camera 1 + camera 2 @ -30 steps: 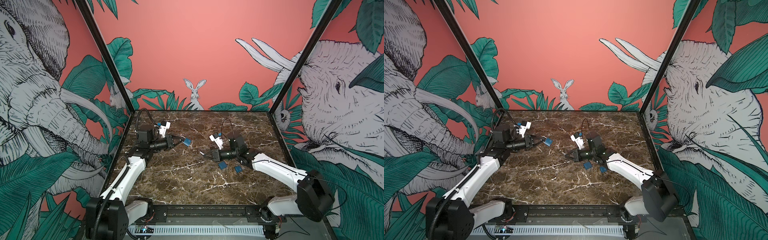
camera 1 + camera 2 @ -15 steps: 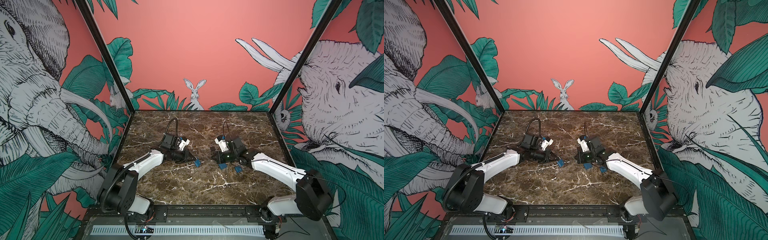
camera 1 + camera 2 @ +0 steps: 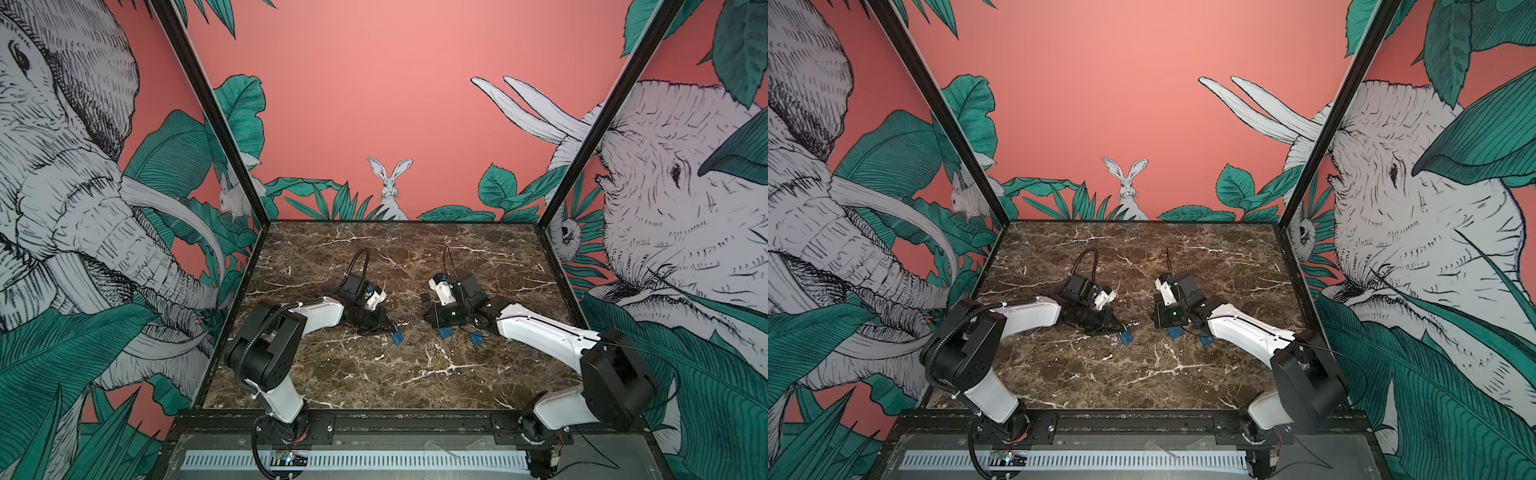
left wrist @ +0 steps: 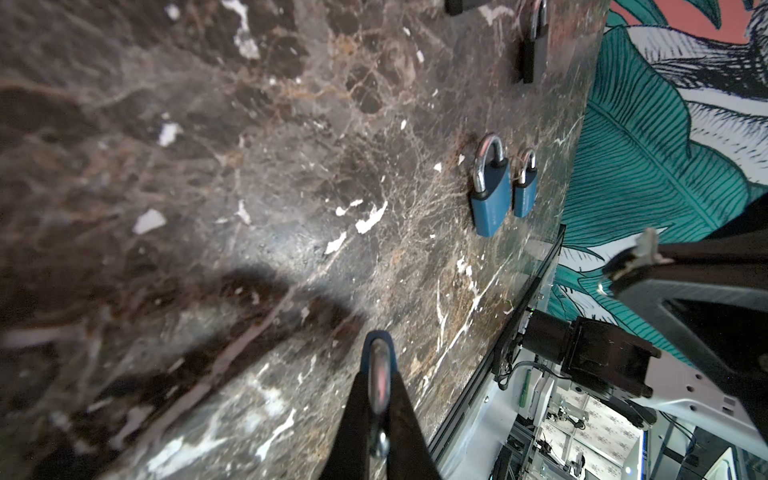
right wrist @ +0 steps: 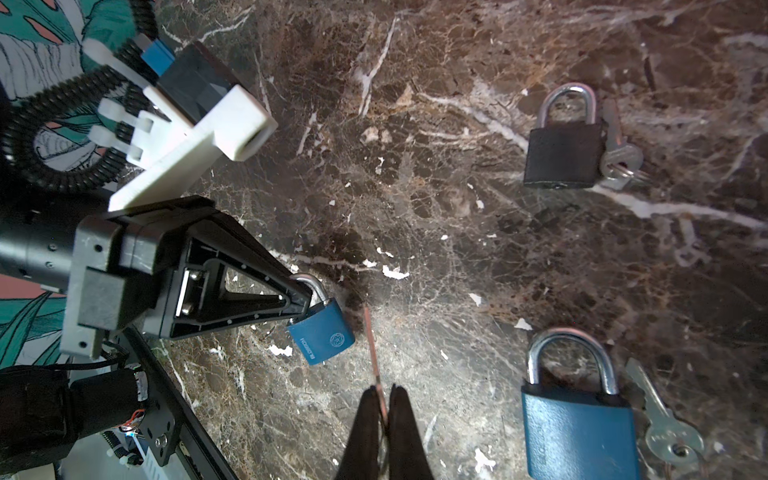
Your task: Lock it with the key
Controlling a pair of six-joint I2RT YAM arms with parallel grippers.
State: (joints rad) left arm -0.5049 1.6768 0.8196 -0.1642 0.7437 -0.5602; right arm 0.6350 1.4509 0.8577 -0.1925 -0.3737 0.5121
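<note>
Over the marble table (image 3: 374,374), left hand (image 5: 306,298) pinches a padlock (image 5: 322,337) by its shackle; right hand (image 5: 384,400) pinches a key (image 5: 373,349).

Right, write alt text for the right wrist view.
The left gripper holds a small blue padlock by its shackle, while the shut right gripper pinches a thin reddish strip, probably the key, aimed towards it. A black padlock and a larger blue padlock lie on the marble table, each beside a loose key.

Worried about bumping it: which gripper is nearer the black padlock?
Right. The right gripper, holding a key, hangs near the black padlock; the left gripper, holding a small blue padlock, is farther off.
</note>
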